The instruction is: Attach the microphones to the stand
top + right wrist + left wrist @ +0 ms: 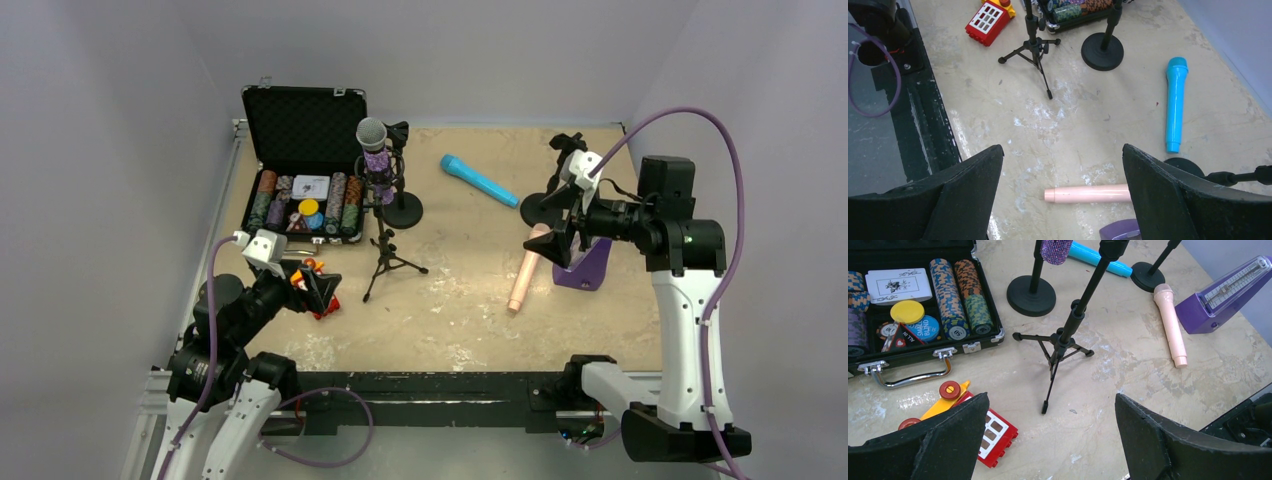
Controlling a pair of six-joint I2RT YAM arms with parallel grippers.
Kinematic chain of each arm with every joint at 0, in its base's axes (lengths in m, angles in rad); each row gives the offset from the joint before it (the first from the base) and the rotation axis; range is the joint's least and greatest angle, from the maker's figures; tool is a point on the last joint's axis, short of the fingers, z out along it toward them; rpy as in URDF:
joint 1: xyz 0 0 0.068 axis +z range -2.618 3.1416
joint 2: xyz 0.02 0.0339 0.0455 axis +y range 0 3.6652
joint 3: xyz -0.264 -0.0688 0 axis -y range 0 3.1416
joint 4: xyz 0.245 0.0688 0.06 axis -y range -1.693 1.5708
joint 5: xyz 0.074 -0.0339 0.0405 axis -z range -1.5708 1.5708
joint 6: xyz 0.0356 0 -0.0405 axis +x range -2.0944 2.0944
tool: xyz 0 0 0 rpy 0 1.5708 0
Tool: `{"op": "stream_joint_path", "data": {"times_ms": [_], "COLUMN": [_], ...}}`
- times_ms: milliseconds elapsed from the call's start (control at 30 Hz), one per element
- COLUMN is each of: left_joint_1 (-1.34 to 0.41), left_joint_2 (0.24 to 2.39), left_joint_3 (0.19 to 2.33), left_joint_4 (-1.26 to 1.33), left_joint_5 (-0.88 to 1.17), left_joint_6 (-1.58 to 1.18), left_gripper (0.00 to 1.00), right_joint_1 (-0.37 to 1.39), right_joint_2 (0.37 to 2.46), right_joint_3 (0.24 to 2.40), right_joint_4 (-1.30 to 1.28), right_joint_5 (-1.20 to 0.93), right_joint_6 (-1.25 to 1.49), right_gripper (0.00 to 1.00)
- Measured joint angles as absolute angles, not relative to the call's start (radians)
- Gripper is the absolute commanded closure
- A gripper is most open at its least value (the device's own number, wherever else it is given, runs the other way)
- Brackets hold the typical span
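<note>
The glittery purple microphone [377, 160] with a silver mesh head stands upright off the table, left of centre in the top view. It is directly above the pole of the tripod stand [385, 245] and just beside the left round-base stand [403, 207]. Which clip holds it cannot be told. The blue microphone [480, 181] lies flat on the table right of centre, towards the upper part of the frame. The pink microphone [526, 270] lies flat lower down, its head near the right round-base stand [538, 208] and a purple metronome [583, 265].

In the open poker chip case [973, 347] at the upper left of the left wrist view, a blue disc [928, 328] reads "SMALL BLIND". A red triangular marker [902, 337] beside it appears to read "ALL IN" upside down.

The left gripper [1050, 400] has its fingers spread wide with nothing between them. It hangs above a red and yellow toy block [990, 435] at the lower left. The right gripper [1063, 150] is likewise spread wide and holds nothing. It hovers above the pink microphone, touching none of the things.
</note>
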State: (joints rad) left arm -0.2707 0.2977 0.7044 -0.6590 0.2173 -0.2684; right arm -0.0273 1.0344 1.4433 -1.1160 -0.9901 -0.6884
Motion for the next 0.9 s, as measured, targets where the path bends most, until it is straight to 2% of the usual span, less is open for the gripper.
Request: {"op": "stream_joint_path", "data": {"times_ms": [900], "left_joint_1": [-0.271], "left_joint_2": [0.298], "left_joint_3": [0.704], "left_joint_4": [-0.659], "left_joint_5": [0.217], "left_joint_6": [-0.269], "left_gripper": [0.01], "right_joint_1": [-0.049], "right_joint_2": [1.047], "right_joint_3": [1.444], "right_joint_4": [-1.069], "right_joint_5": [-0.91], "right_joint_6": [-0.635], "right_gripper": [0.08]}}
